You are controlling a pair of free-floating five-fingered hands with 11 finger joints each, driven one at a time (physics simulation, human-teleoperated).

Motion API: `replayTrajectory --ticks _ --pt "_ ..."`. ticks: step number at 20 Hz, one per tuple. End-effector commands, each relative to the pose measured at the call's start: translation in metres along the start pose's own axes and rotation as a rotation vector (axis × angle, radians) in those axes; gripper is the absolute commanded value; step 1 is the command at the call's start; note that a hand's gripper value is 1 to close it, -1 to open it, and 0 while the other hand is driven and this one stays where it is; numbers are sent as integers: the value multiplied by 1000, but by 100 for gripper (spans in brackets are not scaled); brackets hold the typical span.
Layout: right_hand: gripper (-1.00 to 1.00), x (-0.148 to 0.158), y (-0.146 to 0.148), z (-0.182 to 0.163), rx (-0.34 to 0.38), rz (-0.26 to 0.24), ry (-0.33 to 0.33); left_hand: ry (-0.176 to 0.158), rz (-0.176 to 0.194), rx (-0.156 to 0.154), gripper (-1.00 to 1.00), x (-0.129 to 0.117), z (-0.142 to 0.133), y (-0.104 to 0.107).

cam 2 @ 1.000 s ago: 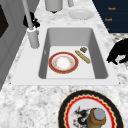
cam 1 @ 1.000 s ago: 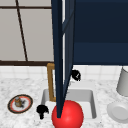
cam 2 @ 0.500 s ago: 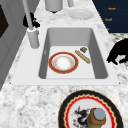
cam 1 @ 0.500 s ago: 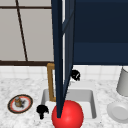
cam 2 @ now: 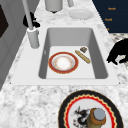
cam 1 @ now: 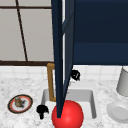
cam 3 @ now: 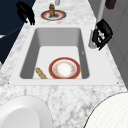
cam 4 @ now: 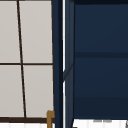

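L hand (cam 1: 42,110) by sink rim (cam 2: 65,81), round red-rimmed plate (cam 2: 63,62) inside

The speckled grey-white marble-look countertop (cam 2: 30,102) appears polished, the white rectangular sink basin (cam 2: 72,37) smooth and matt, the red-rimmed round plate (cam 2: 63,62) glazed, and the plain white plate (cam 3: 22,112) glossy.

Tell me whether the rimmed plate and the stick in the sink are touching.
Apart. The left side view shows bare sink floor between the plate and the stick.
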Motion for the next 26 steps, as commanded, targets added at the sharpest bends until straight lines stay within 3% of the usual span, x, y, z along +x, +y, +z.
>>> replayTrajectory --ticks 1,19,20,21,26 --pt "100 26 -11 9 -10 8 -9 0 0 0 0 0 0 0" --pt "100 26 -8 7 -6 -19 -1 0 0 0 0 0 0 0" --pt "-100 24 -8 8 -10 -27 3 0 0 0 0 0 0 0" --pt "-100 19 -8 5 -6 -24 38 0 0 0 0 0 0 0" --pt "-100 4 -18 6 23 -37 8 0 0 0 0 0 0 0"
